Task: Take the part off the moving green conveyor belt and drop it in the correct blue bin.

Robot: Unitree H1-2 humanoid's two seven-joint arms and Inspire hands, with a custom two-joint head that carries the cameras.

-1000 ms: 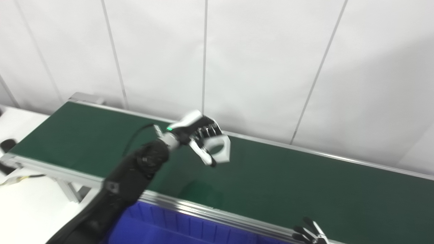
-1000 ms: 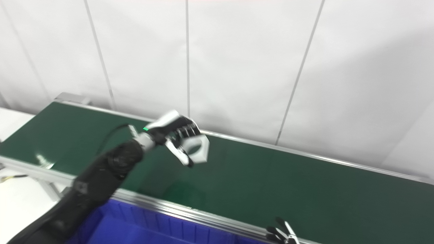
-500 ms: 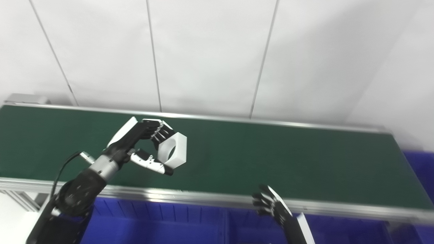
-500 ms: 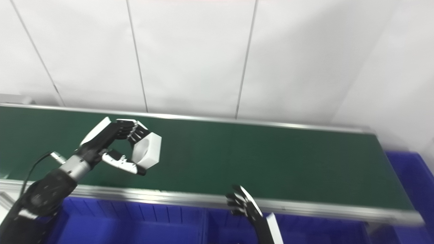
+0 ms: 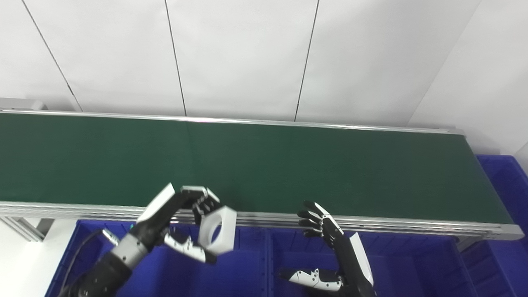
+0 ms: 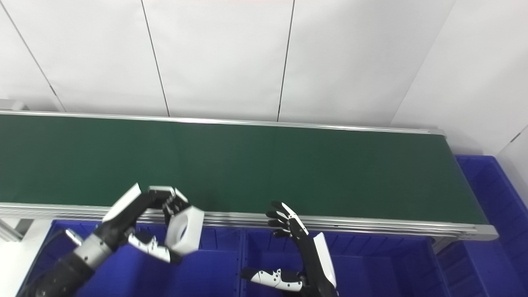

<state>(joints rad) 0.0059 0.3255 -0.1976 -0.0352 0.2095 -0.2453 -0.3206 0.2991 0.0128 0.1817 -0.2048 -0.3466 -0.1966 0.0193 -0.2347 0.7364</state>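
Note:
My left hand is shut on a white hexagonal nut with a round hole, pinched between fingers and thumb. It holds the nut in the air above the left blue bin, just in front of the conveyor's near rail. The green conveyor belt carries no other part in view. My right hand is open and empty, fingers spread, above the middle blue bin. The same scene shows in the right eye view, with the nut and right hand.
The conveyor's aluminium near rail runs across the picture behind the bins. Another blue bin stands past the belt's right end. White wall panels stand behind the belt. A white surface lies at the lower left.
The camera has swung right and down. My left hand has carried the nut back off the belt, over the near rail, to above the left bin. My right hand has risen into view.

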